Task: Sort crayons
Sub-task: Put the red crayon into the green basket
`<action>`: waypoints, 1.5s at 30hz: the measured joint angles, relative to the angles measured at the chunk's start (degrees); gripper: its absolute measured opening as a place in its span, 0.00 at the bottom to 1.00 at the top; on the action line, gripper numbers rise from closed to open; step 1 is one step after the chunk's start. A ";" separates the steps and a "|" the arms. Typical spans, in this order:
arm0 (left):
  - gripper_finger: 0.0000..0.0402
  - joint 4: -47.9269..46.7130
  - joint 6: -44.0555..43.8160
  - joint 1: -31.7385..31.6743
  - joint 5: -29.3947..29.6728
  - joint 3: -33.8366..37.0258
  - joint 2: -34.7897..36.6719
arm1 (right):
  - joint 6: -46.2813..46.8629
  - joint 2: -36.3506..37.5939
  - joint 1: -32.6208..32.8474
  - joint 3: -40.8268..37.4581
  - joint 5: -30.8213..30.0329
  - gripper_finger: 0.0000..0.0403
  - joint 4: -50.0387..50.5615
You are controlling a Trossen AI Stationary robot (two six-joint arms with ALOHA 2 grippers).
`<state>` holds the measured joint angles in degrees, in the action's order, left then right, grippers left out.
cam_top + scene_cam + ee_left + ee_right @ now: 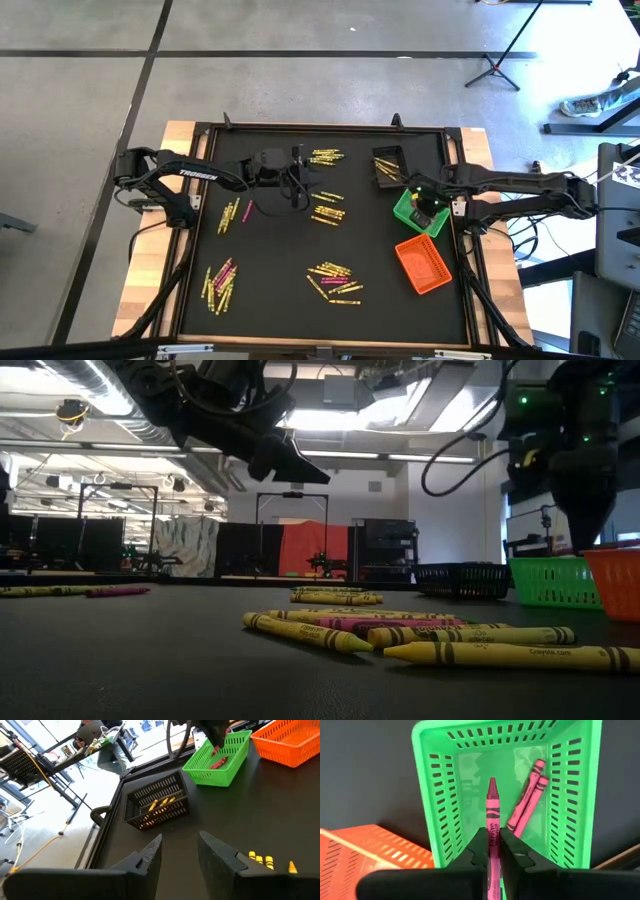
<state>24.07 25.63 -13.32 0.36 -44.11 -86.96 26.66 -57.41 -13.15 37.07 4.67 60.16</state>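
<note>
Right pincer (493, 851) pinches magenta crayon (492, 815) above green bin (436, 800); left pincer (179, 851) spread.

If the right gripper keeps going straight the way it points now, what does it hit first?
Probably the floor of the green slotted plastic bin. The right gripper holds a magenta crayon tip-first over it, beside two pink crayons already inside. Depth is unclear.

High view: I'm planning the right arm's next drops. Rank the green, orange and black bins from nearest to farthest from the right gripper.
1. green bin: directly under the right gripper.
2. black bin and orange bin, on opposite sides of the green bin: too close to call.
</note>
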 joint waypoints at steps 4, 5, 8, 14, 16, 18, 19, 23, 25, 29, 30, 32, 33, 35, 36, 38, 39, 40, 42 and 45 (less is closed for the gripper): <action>0.27 0.07 0.00 0.00 0.00 0.01 0.00 | 0.17 -0.20 0.00 -1.02 -0.04 0.05 -0.22; 0.27 0.07 0.00 0.00 0.00 0.01 0.00 | 0.18 -0.22 0.00 -1.16 -0.03 0.06 -0.29; 0.27 0.03 0.00 0.00 0.00 0.01 -0.01 | 0.19 -0.22 0.00 -1.19 -0.23 0.14 -0.48; 0.27 0.01 -0.08 0.00 0.00 0.00 -0.02 | -2.56 -0.22 0.00 1.53 2.49 0.35 1.12; 0.27 0.00 -0.14 0.00 0.00 -0.01 -0.02 | -2.89 -0.22 0.02 4.49 2.19 0.39 1.27; 0.27 -0.12 -0.92 0.00 0.01 0.01 -0.02 | -3.75 -0.21 0.01 7.26 0.64 0.40 -0.86; 0.27 -0.13 -1.66 0.00 0.01 0.00 -0.02 | -4.87 -0.17 0.00 8.28 -0.15 0.40 -3.82; 0.27 -2.66 -5.76 0.02 1.34 -0.01 -0.02 | -13.67 -0.20 0.00 9.18 -3.93 0.39 -21.74; 0.27 -5.08 -8.16 0.02 2.78 0.00 -0.04 | -18.97 -0.24 0.00 8.33 -5.62 0.39 -32.28; 0.27 -11.29 -13.43 0.02 5.08 0.00 -0.04 | -28.28 -1.81 0.00 6.15 -6.29 0.38 -49.47; 0.27 -13.20 -14.98 0.02 5.19 -0.01 -0.04 | -30.38 -2.48 0.00 5.90 -6.62 0.38 -53.06; 0.27 -17.13 -18.30 0.02 5.31 0.00 -0.04 | -34.23 -4.19 0.00 5.40 -6.69 0.38 -58.87; 0.27 -18.78 -19.85 0.02 5.31 0.01 -0.03 | -36.00 -5.39 0.00 5.10 -6.69 0.38 -61.30; 0.27 -22.99 -23.15 0.02 5.33 0.01 0.46 | -39.82 -8.23 0.00 4.66 -6.69 0.38 -66.84; 0.27 -24.69 -24.80 0.02 5.33 -0.02 0.72 | -41.69 -9.70 0.00 4.44 -6.77 0.38 -69.56; 0.27 -31.40 -28.24 -0.10 5.33 -0.50 1.97 | -44.38 -12.45 0.00 4.41 -7.16 0.38 -75.10; 0.27 -35.27 -29.96 -0.12 5.32 -1.10 2.58 | -45.26 -13.53 0.00 4.41 -7.23 0.38 -77.38; 0.27 -38.67 -31.72 -0.15 5.33 -1.84 3.21 | -46.24 -14.50 0.00 4.41 -7.26 0.38 -79.58; 0.27 -46.00 -35.37 -0.15 5.30 -2.76 4.41 | -47.82 -16.12 0.00 4.43 -7.35 0.38 -83.19; 0.27 -55.29 -41.92 -0.15 4.39 -3.07 5.62 | -49.34 -16.93 -0.33 4.48 -8.44 0.38 -84.04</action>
<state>-31.22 -16.30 -13.47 4.75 -47.18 -81.34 -22.68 -74.34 -13.48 41.55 -3.77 -23.88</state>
